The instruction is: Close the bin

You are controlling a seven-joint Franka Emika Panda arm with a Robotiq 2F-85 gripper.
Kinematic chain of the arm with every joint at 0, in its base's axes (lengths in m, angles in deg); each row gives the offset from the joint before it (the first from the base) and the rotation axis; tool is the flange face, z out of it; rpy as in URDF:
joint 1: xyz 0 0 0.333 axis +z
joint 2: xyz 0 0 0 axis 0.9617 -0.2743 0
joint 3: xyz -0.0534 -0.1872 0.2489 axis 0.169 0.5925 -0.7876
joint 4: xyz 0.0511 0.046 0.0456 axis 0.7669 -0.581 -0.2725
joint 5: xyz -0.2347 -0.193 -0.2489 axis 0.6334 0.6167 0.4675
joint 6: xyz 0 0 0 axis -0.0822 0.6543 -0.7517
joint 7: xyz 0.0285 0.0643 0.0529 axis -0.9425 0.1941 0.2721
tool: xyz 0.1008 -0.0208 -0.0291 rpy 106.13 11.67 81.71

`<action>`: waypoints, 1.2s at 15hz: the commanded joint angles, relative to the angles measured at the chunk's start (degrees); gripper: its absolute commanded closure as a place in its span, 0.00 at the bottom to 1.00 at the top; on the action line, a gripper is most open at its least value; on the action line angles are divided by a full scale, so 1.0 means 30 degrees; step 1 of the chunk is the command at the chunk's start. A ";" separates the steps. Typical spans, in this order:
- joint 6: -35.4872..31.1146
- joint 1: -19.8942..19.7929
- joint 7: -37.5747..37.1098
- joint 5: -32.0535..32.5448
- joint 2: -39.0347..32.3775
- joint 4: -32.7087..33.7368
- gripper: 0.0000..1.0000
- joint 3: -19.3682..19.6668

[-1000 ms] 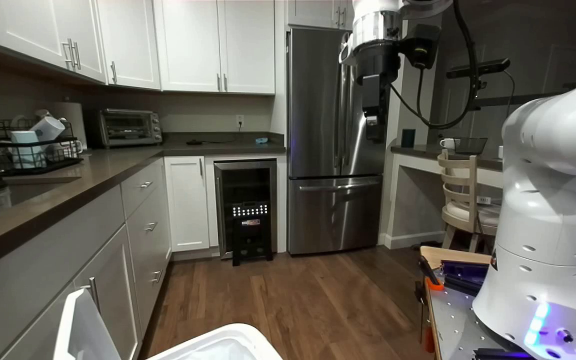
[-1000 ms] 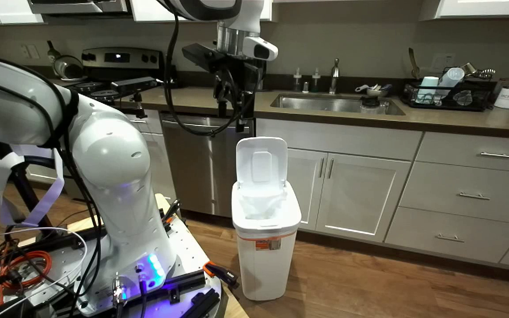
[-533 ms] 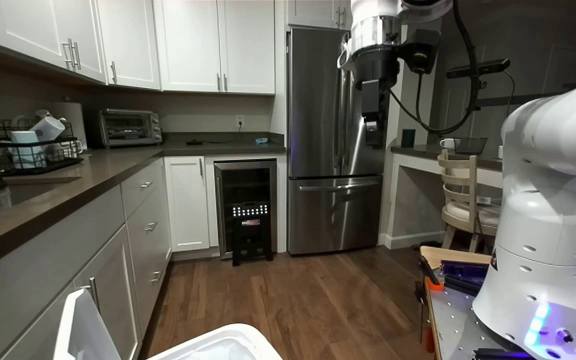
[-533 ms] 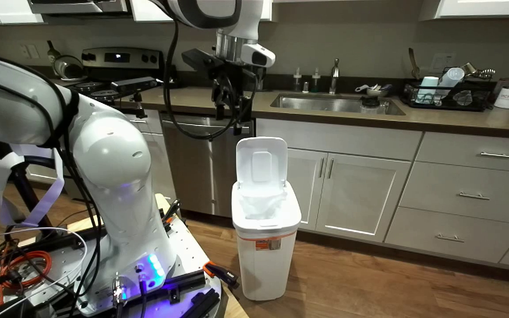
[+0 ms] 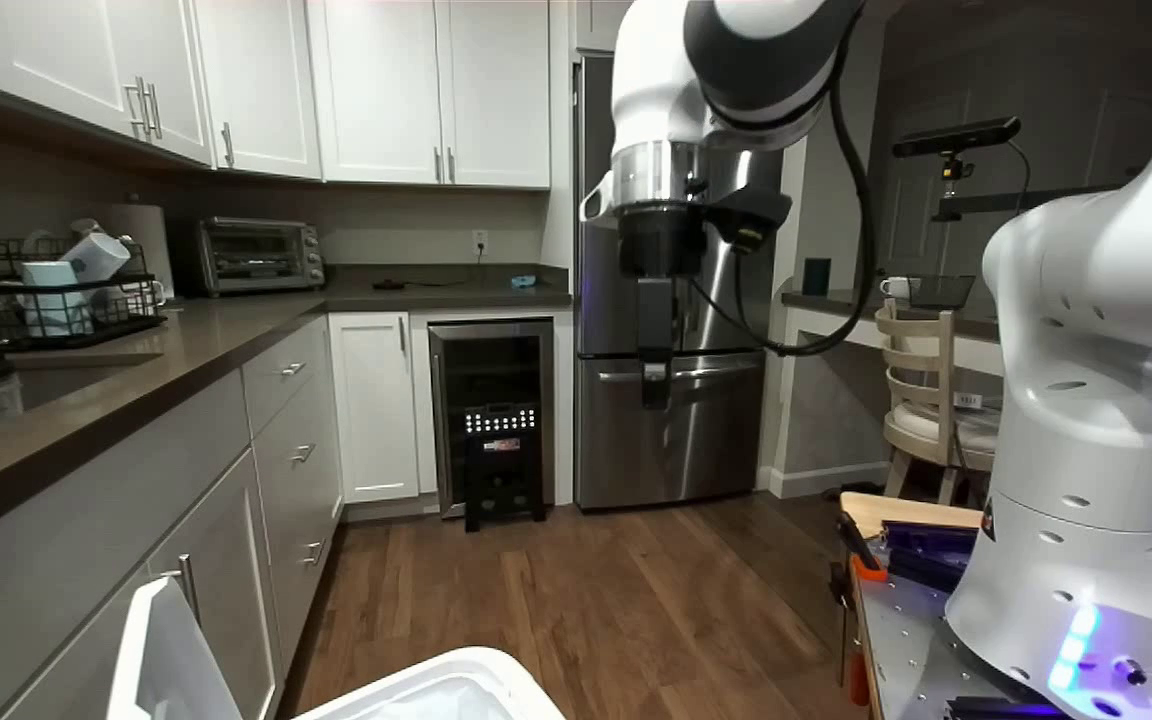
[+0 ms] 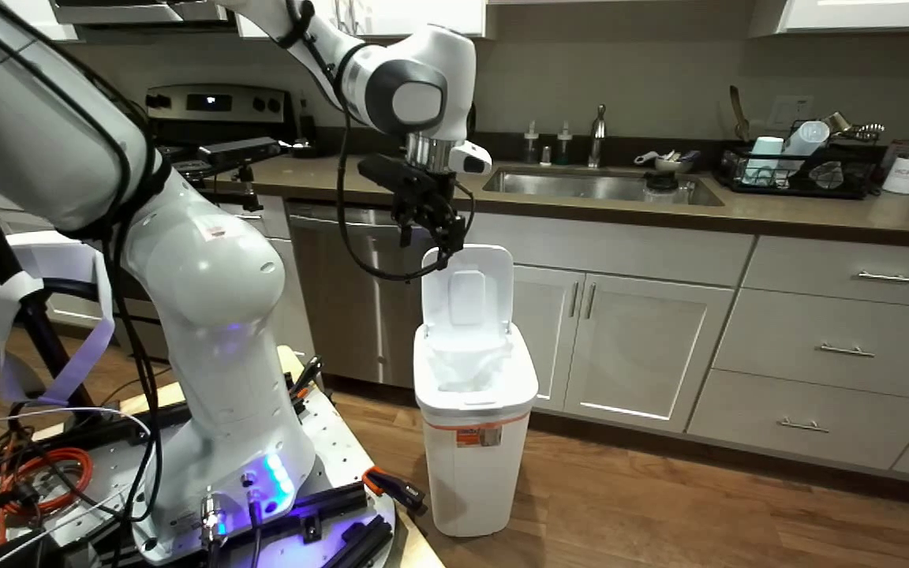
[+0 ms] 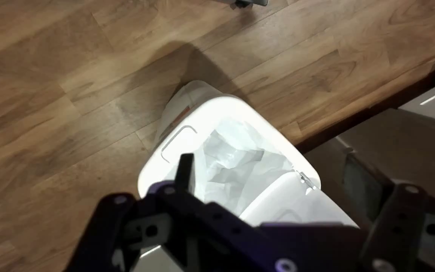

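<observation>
The claw is holding nothing, fingers standing wide apart; it is still in the air on its way to the lid.

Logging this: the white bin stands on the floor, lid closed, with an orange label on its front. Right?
Not quite: the lid is open, raised, as an exterior view shows. The white bin does stand on the floor, with an orange label on its front.
</observation>
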 commanded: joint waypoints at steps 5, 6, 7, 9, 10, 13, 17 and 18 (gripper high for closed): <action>-0.1274 0.1290 0.5381 -0.3633 -0.9567 0.5755 0.00 -0.0335; -0.1425 0.1197 0.5785 -0.3815 -1.0763 0.6892 0.00 -0.0819; -0.1627 0.1024 0.5992 -0.3792 -1.1917 0.7980 0.00 -0.1285; -0.2650 0.0822 0.6333 -0.3262 -1.3952 1.0000 0.00 -0.2336; -0.3138 0.0733 0.6377 -0.2981 -1.5072 1.1140 0.00 -0.2870; -0.3605 0.0677 0.5926 -0.1920 -1.8309 1.4899 0.00 -0.4194; -0.0112 0.1005 0.4768 0.0318 -2.1216 1.9953 0.00 -0.5023; 0.1118 0.1290 0.4356 0.1085 -2.1660 2.1121 0.00 -0.4983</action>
